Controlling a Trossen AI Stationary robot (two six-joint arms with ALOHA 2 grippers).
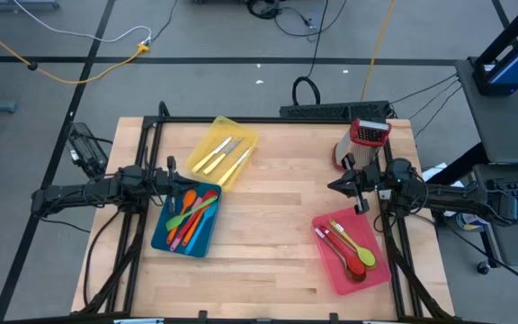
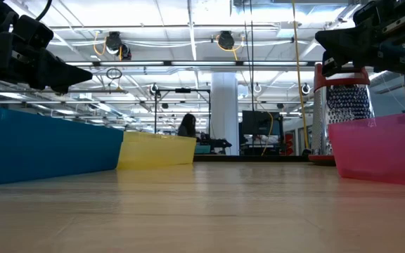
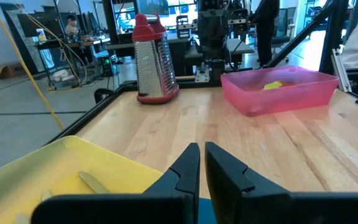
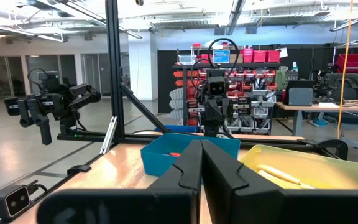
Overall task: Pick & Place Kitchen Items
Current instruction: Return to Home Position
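Coloured spatulas and spoons [image 1: 190, 214] lie in the blue tray [image 1: 162, 236] at the near left. Cream-handled knives [image 1: 223, 155] lie in the yellow tray [image 1: 241, 130] behind it. A green spoon [image 1: 356, 245] and other utensils lie in the pink tray [image 1: 331, 270] at the near right. My left gripper [image 1: 192, 181] hovers shut and level over the blue tray's far edge, holding nothing; its wrist view shows the fingers [image 3: 201, 148] together. My right gripper [image 1: 332, 185] hovers shut above the bare table, between the grater and the pink tray, also holding nothing [image 4: 201, 144].
A red-topped metal box grater [image 1: 364, 142] stands at the far right, just behind my right arm. Bare wood [image 1: 277, 211] lies between the trays in the table's middle. A black frame [image 1: 268, 119] runs along the table's far edge and sides.
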